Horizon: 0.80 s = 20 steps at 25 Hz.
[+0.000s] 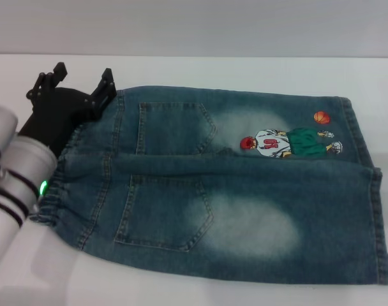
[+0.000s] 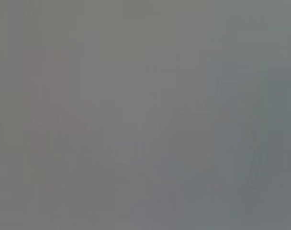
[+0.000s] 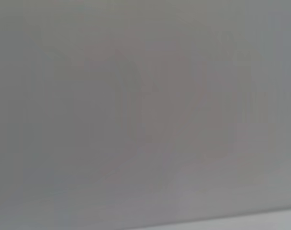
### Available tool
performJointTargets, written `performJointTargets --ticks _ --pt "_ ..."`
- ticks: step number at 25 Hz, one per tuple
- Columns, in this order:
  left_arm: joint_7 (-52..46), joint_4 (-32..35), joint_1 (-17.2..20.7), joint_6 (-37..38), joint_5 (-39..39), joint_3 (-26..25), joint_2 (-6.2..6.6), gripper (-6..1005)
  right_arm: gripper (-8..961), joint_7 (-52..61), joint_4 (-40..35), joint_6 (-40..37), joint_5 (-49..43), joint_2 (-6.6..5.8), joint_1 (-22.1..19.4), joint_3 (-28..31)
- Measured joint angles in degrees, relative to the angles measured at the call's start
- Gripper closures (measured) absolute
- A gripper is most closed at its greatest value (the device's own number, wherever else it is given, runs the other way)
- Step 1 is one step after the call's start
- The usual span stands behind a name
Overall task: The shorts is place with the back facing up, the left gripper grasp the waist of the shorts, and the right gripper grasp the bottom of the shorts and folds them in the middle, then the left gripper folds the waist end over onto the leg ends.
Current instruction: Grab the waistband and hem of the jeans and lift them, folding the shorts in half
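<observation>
The shorts (image 1: 232, 191) lie flat on the white table (image 1: 245, 70), back up so both patch pockets show, waistband toward the left tool (image 1: 79, 86). That tool hovers at the far waist corner, fingers spread wide and holding nothing, apparently lining up a grasp. One pair of shorts, two pockets, one print; the right tool is out of view.

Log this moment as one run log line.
shorts: flat on table, pockets up | left claw: open at waistband's far corner | right claw: not in view
</observation>
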Motion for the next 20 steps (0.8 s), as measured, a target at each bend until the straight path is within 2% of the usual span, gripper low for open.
performJointTargets --ticks 1,2,3,4,5,6,8,10,12,13,15,16,17,18,20 --pt "0.00 0.00 0.00 0.00 0.00 0.00 0.00 186 240 3.96 6.23 -4.54 -3.87 0.07 -2.01 -0.58" --pt "0.01 -2.54 0.55 -4.30 0.94 -1.89 -0.30 186 240 8.08 11.33 -7.87 -6.96 -0.08 -3.50 -1.39" --pt "0.07 -9.19 2.14 -15.42 3.42 -6.75 -1.26 187 240 13.62 15.35 -10.47 -10.60 -0.40 -4.62 -1.86" --pt "0.10 -11.68 2.82 -19.44 4.19 -8.32 -1.60 187 241 18.79 18.69 -12.01 -13.96 -0.79 -5.42 -2.13" --pt "0.12 -13.75 3.35 -22.80 4.80 -9.68 -1.84 187 241 25.12 21.44 -12.73 -18.50 -1.32 -6.08 -2.03" --pt "0.12 -13.75 3.35 -22.80 4.80 -9.68 -1.84 187 241 31.23 23.74 -13.06 -22.77 -1.79 -6.47 -1.72" --pt "0.01 -20.87 4.05 -35.16 5.51 -14.14 -2.17 188 242 42.67 26.48 -13.23 -30.81 -2.65 -6.71 -0.93" --pt "-0.06 -21.88 4.08 -37.26 5.51 -14.83 -2.15 188 242 55.43 29.06 -12.86 -41.24 -3.13 -6.47 0.06" --pt "-0.16 -23.17 4.12 -39.75 5.51 -15.74 -2.15 189 243 69.24 31.52 -10.95 -54.28 -3.32 -5.51 1.55" --pt "-0.33 -26.01 4.26 -45.56 5.51 -18.01 -2.22 189 243 75.31 32.58 -9.48 -60.12 -3.47 -4.83 2.34" --pt "-0.48 -27.75 4.20 -49.35 5.30 -19.39 -2.24 190 244 88.04 34.76 -4.26 -72.31 -3.93 -2.97 4.72" --pt "-0.48 -27.75 4.20 -49.35 5.30 -19.39 -2.24 190 244 92.36 35.61 -1.57 -76.04 -4.05 -2.26 5.82" --pt "-1.20 -30.27 4.08 -55.42 5.25 -21.67 -2.30 190 244 96.16 36.48 1.67 -79.70 -4.10 -1.58 7.07" --pt "-1.56 -30.90 3.91 -57.51 5.36 -22.47 -2.33 191 244 98.84 37.22 4.43 -82.19 -4.11 -1.18 8.35" --pt "-2.04 -31.62 3.37 -61.31 5.55 -23.88 -2.35 191 245 100.65 38.28 8.43 -83.51 -4.05 -0.78 10.58"
